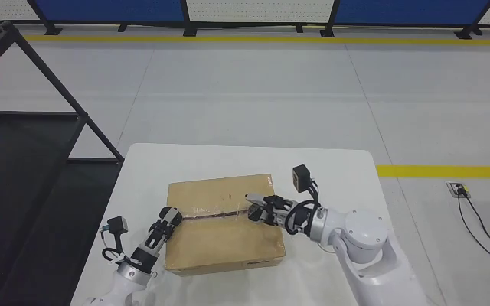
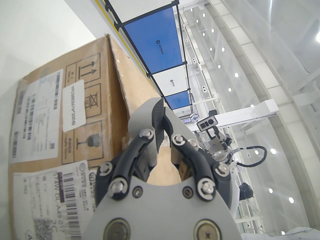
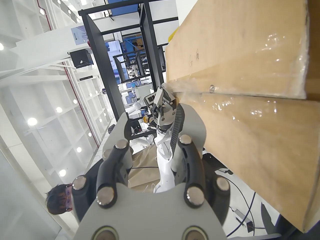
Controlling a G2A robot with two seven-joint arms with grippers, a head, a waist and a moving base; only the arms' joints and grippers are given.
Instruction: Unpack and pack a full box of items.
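Two grippers attend one cardboard box (image 1: 222,233), which sits near the middle of the white tabletop (image 1: 145,164) with its top flaps shut and a strip of clear tape (image 1: 216,212) running along the centre seam; nothing has been taken out, so the unpacking half of the task looks not yet begun. The left gripper (image 1: 166,220) is at one end of that seam, at the top edge above the end face that carries the shipping labels (image 2: 47,116); its fingers are drawn together until the tips meet, and whether a sliver of tape is pinched between them cannot be told. The right gripper (image 1: 259,209) lies over the box top toward the other end of the seam, spread wide and grasping nothing, one ribbed pad (image 3: 178,123) lying close along the cardboard beside the wrinkled tape. Placing an arm at each end of the seam probably serves to attack the tape from both sides, or to let one steady the box while the other works; the tape looks thin, glossy and wrinkled, so catching an edge will likely call for a shallow, careful approach; a slip could push the box across the tabletop rather than lift the tape.
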